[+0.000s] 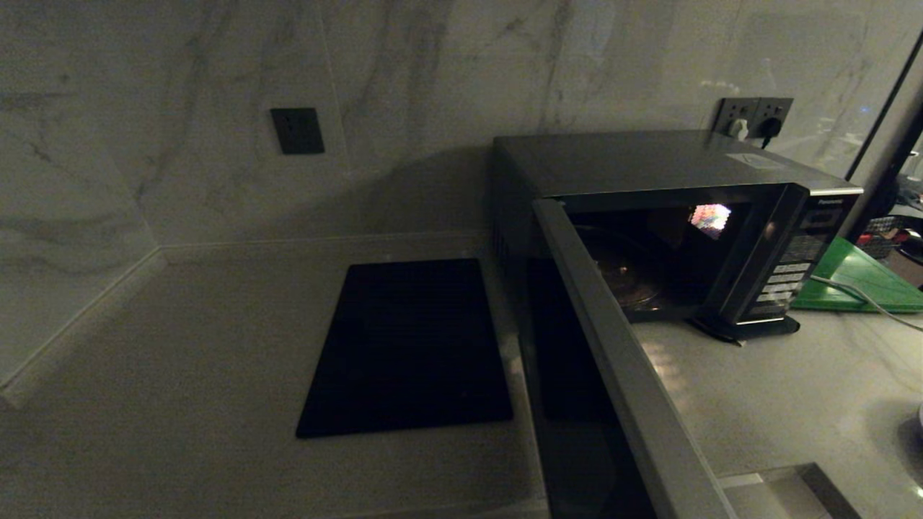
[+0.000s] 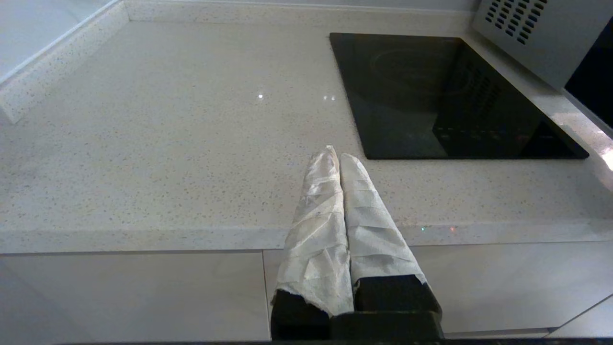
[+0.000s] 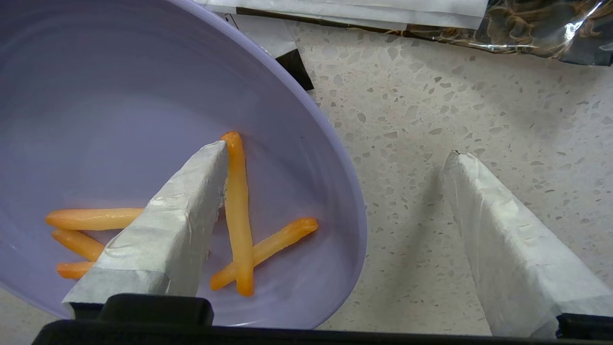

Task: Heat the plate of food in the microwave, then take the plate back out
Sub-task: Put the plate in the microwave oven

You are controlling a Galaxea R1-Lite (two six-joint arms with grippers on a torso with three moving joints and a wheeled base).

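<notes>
The microwave (image 1: 649,162) stands at the back right of the counter with its door (image 1: 620,360) swung wide open towards me; its cavity holds only the glass turntable (image 1: 627,270). The pale-lavender plate of food (image 3: 119,120), with golden-orange sticks (image 3: 239,211), rests on the speckled counter in the right wrist view. My right gripper (image 3: 335,152) is open and straddles the plate's rim: one taped finger (image 3: 177,215) is over the inside, the other (image 3: 503,230) outside over the counter. My left gripper (image 2: 336,155) is shut and empty above the counter's front edge. Neither gripper shows in the head view.
A flat black glass hob (image 1: 407,346) lies left of the microwave, ahead of the left gripper (image 2: 455,96). A green board (image 1: 858,281) and a white cable (image 1: 851,292) lie right of the button panel (image 1: 789,274). A shiny packet (image 3: 527,24) lies beyond the plate.
</notes>
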